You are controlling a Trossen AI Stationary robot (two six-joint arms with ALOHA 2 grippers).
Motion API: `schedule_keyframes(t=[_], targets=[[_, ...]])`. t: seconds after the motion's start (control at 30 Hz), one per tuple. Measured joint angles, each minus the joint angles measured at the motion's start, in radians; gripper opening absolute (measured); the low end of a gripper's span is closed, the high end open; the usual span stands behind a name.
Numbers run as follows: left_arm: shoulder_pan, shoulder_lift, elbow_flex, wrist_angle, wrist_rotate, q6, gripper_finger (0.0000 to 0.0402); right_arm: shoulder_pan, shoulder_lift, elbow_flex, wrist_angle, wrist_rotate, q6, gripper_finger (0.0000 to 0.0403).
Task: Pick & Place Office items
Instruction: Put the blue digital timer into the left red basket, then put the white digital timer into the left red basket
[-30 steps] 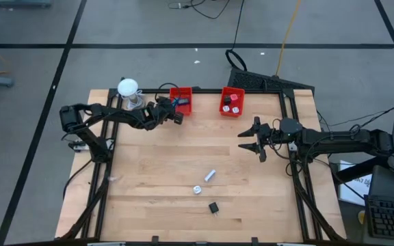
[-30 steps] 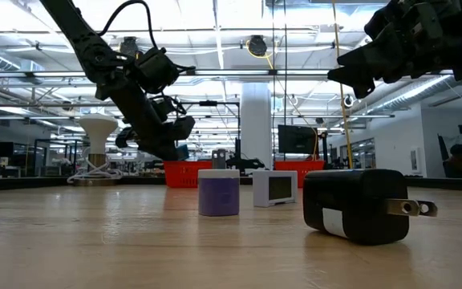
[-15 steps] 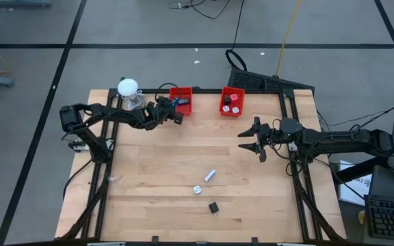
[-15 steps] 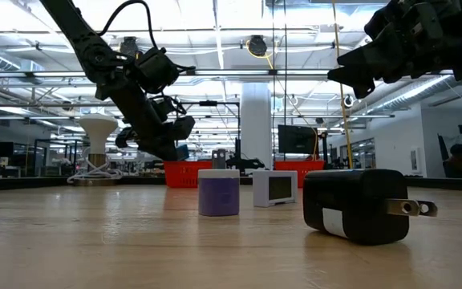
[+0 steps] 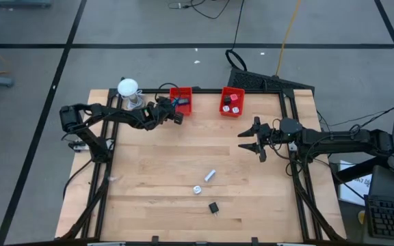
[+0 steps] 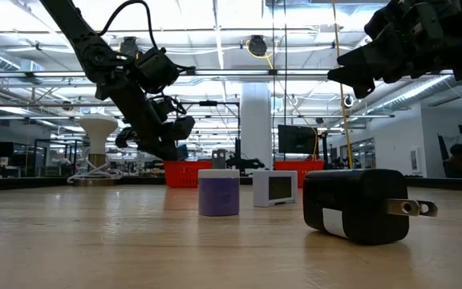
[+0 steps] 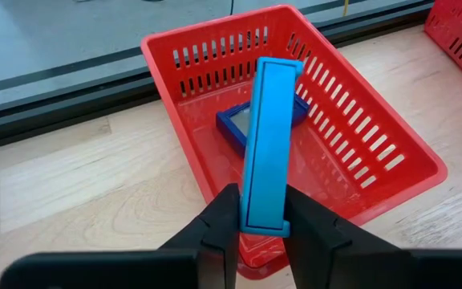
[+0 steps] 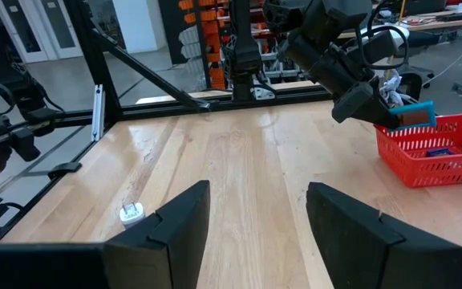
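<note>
Left claw point(image 7: 261, 229) pinches a cyan block point(image 7: 268, 140) upright over the red bin point(image 7: 367, 152); right claw point(image 5: 254, 143) hangs open, empty, above the bench point(image 5: 163, 164).

Surfaces on your table: mostly wood and plastic.
You have a pale wood table point(image 5: 156, 171), visible grain, smooth with a soft sheen. The red bin point(image 7: 359, 136) reads as slotted moulded plastic, slightly glossy. The cyan flat piece point(image 7: 268, 144) looks like smooth matt plastic, pinched between the matt black fingers point(image 7: 215, 233) of your left gripper point(image 7: 263, 229). The black plug cube point(image 6: 351, 205) is satin plastic with bright metal prongs.
</note>
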Motion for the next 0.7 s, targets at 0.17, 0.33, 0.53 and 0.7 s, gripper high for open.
schedule_keyframes(t=[0.17,0.33,0.53,0.7], targets=[[0.000,0.000,0.000,0.000,0.000,0.000,0.0112,0.000,0.000,0.000,0.000,0.000,0.000,0.0196],[0.000,0.000,0.000,0.000,0.000,0.001,0.0120,0.000,0.000,0.000,0.000,0.000,0.000,0.0196],[0.000,-0.002,0.000,0.013,0.007,0.073,0.0108,0.000,0.000,0.000,0.000,0.000,0.000,0.0196],[-0.004,-0.065,-0.001,0.026,0.114,0.135,0.0102,0.000,0.000,0.000,0.000,0.000,0.000,0.0196]])
